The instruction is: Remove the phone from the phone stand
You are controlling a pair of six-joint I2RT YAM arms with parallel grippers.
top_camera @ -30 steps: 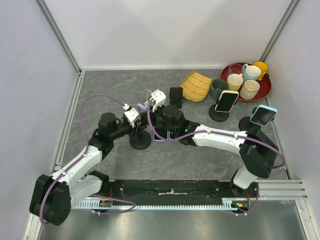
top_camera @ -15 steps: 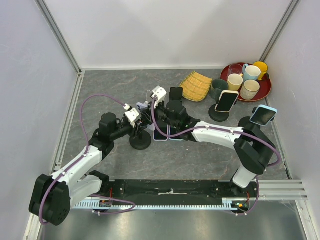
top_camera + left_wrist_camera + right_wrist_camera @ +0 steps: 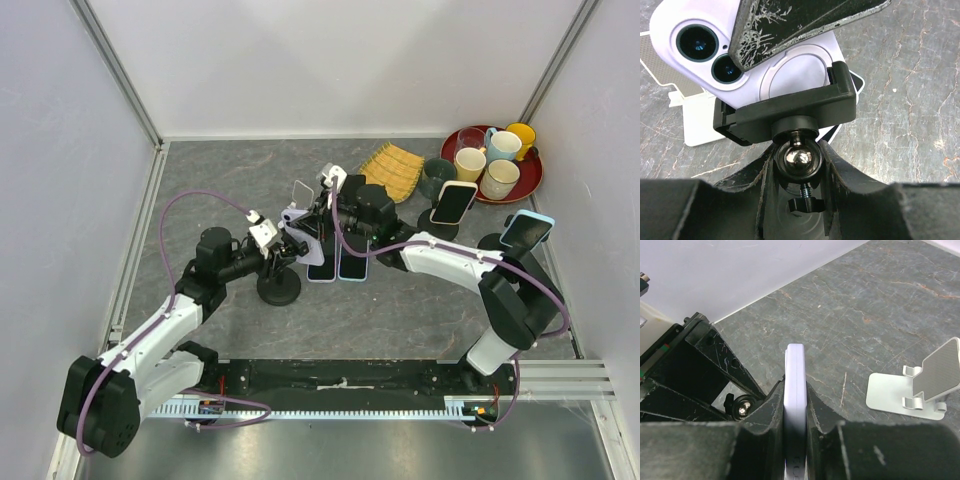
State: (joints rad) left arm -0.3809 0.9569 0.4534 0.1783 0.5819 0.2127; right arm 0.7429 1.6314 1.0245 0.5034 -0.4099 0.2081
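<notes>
- Right gripper: its fingers have drawn together. They now press on the two broad faces of the slim lavender phone, seen edge-on at lower centre of the right wrist view. Over the last second the wrist has swung from mid-frame toward upper centre of the overhead view.
- Left gripper: clamped as before on the neck of the black round-based phone stand, just below its chrome ball joint.
- Position of the phone: just left of centre in the overhead view. In the left wrist view its back, lenses at upper left, has come out of the black clamp cradle.
- Meaning for the task: the hold looks secured and the stand braced, and the phone is judged free. What remains is carrying it away from the stand.
- Edges: the cradle's two side lips no longer wrap the phone's rims, so a sideways pull would probably not drag the stand.
- Obstacles: two flat dark phones lie directly below the grippers in frame. A silver folding stand sits at the right of the right wrist view. A woven straw mat lies toward upper right.
- Open room: the bare grey stone-patterned tabletop at upper left, bounded by the enclosure walls.
</notes>
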